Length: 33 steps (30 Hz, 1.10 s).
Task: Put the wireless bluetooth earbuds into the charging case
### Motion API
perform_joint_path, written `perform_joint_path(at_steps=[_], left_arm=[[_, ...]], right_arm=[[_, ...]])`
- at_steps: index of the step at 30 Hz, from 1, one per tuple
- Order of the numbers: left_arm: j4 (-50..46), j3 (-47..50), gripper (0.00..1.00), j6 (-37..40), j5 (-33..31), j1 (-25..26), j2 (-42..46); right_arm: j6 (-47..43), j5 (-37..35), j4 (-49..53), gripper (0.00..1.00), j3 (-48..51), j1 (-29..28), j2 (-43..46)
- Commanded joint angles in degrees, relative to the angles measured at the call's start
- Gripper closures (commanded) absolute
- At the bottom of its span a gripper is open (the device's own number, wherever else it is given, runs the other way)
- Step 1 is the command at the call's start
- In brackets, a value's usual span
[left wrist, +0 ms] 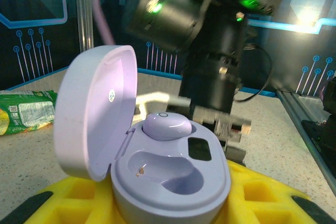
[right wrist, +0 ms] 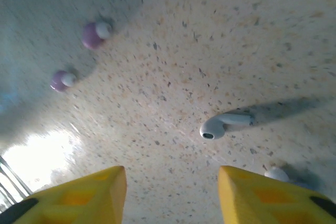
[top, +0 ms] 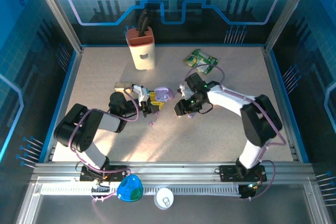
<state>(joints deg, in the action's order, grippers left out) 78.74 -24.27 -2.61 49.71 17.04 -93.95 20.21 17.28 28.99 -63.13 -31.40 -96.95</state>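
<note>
The left gripper (top: 151,103) pinched the open charging case (left wrist: 173,182). One earbud (left wrist: 167,126) sat in its far well, and the near well was empty. Beyond, the right gripper (right wrist: 170,192) hung over the table (right wrist: 210,51), jaws spread and empty, with two loose earbuds (right wrist: 92,34) farther off. Next it probably needed to pinch one. The left jaws' contact was cut off.

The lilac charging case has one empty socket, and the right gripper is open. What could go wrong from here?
1. The white stemmed earbud lies nearer to the open right gripper than the two lilac earbuds; it may grab the wrong one, which probably would not fit the lilac case.
2. The lid stands open beside the empty socket; an incoming arm could bump it or shift the case in the left gripper.
</note>
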Motion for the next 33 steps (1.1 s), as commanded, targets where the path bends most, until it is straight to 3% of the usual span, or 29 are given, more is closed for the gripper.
perform_joint_path(at_steps=[1,4,7,33], left_arm=[[1.55,0.16,0.69,1.35,-0.4,-0.43,0.2],[1.53,-0.07,0.69,1.13,-0.31,-0.43,-0.06],[1.56,-0.34,0.69,0.97,-0.13,-0.42,-0.09],[1.62,0.82,0.69,-0.21,-0.01,-0.34,2.02]], right_arm=[[18.2,-4.94,-11.34,0.51,8.52,1.25,6.93],[30.15,-7.88,-20.12,0.51,16.97,0.99,11.26],[35.35,-9.94,-22.94,0.51,21.15,1.01,13.09],[41.32,-3.68,-33.98,0.61,25.58,4.92,4.82]])
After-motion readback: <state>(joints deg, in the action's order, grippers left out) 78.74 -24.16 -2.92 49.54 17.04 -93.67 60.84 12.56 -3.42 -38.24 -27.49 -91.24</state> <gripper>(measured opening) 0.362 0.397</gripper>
